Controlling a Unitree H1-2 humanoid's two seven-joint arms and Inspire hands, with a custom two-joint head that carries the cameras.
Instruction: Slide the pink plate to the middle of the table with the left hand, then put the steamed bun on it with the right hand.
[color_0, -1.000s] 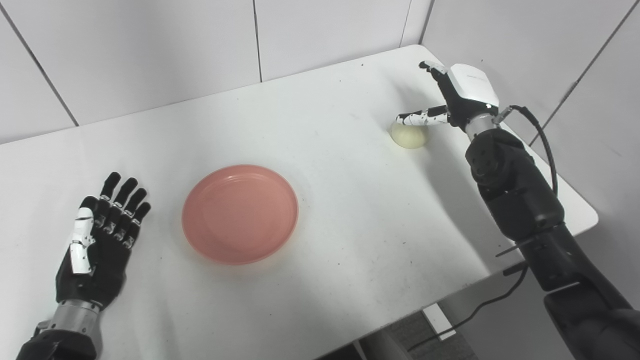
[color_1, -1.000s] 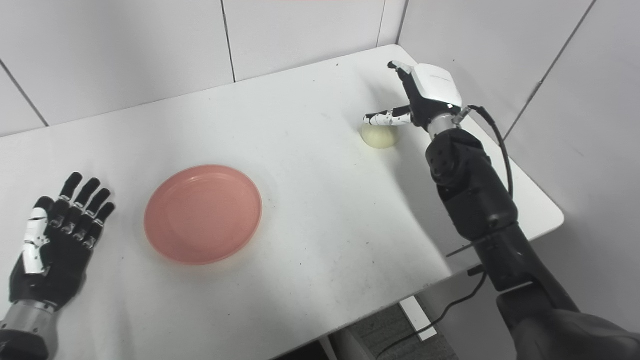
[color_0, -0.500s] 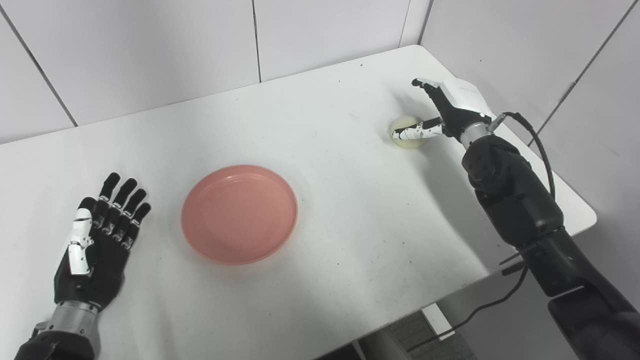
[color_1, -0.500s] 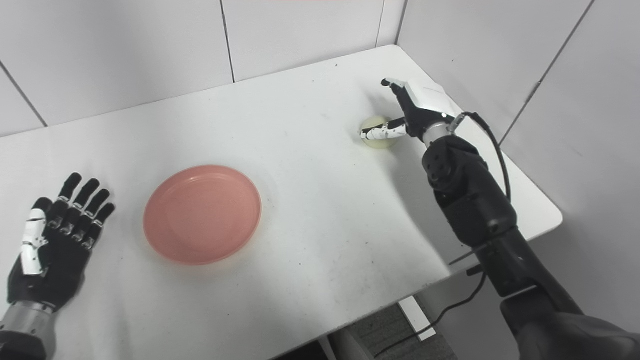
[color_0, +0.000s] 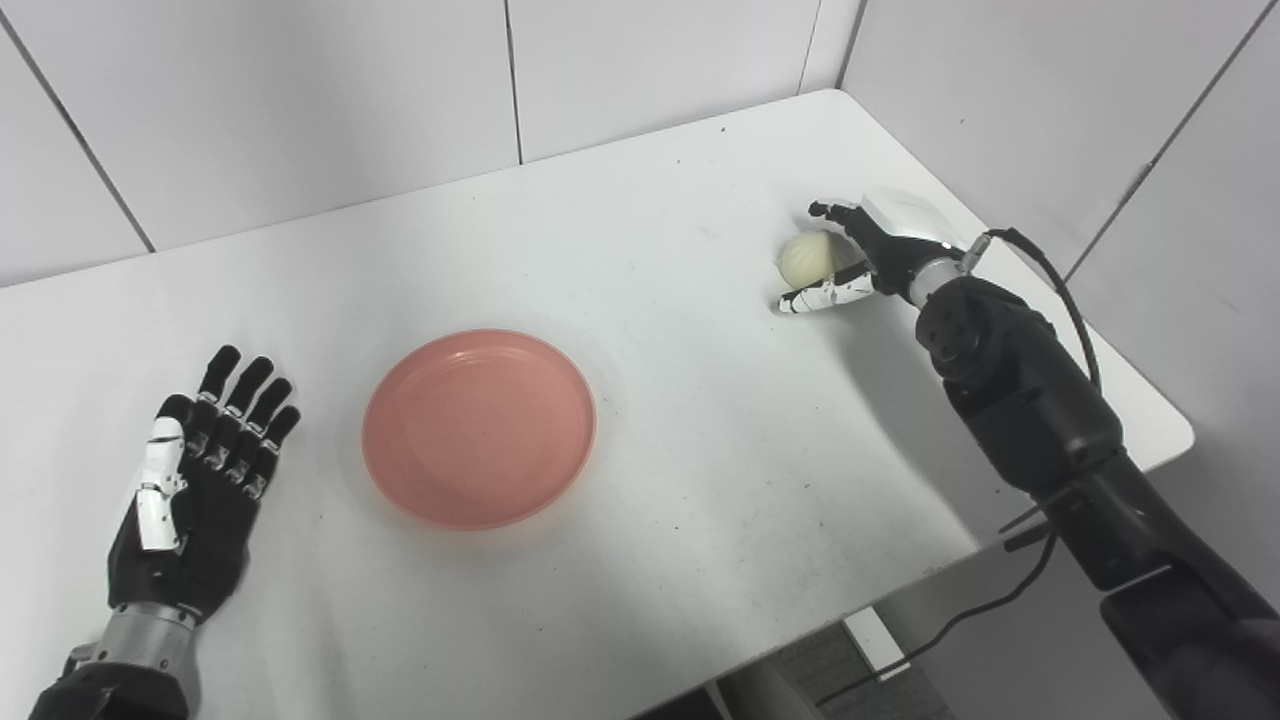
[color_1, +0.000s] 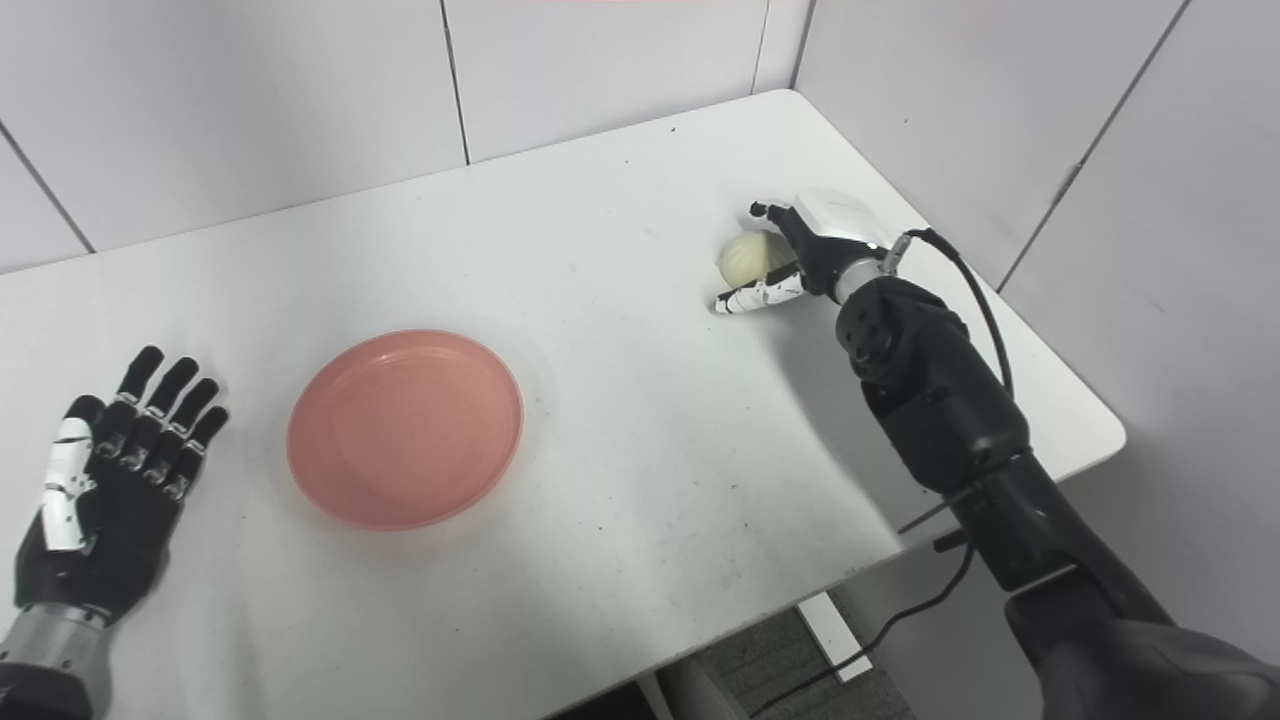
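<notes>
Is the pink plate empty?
Empty. The round pink plate shows only bare surface; the pale steamed bun sits far off.

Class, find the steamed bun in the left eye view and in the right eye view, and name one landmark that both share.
Left eye view: the bun sits right of centre, upper part, between the right hand's fingers and thumb.
Right eye view: the bun sits nearer the picture's middle, same height.
Shared landmark: the pink plate, left of the bun in both.

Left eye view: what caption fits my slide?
Right hand cups the steamed bun; pink plate waits beside the flat left hand.
</notes>
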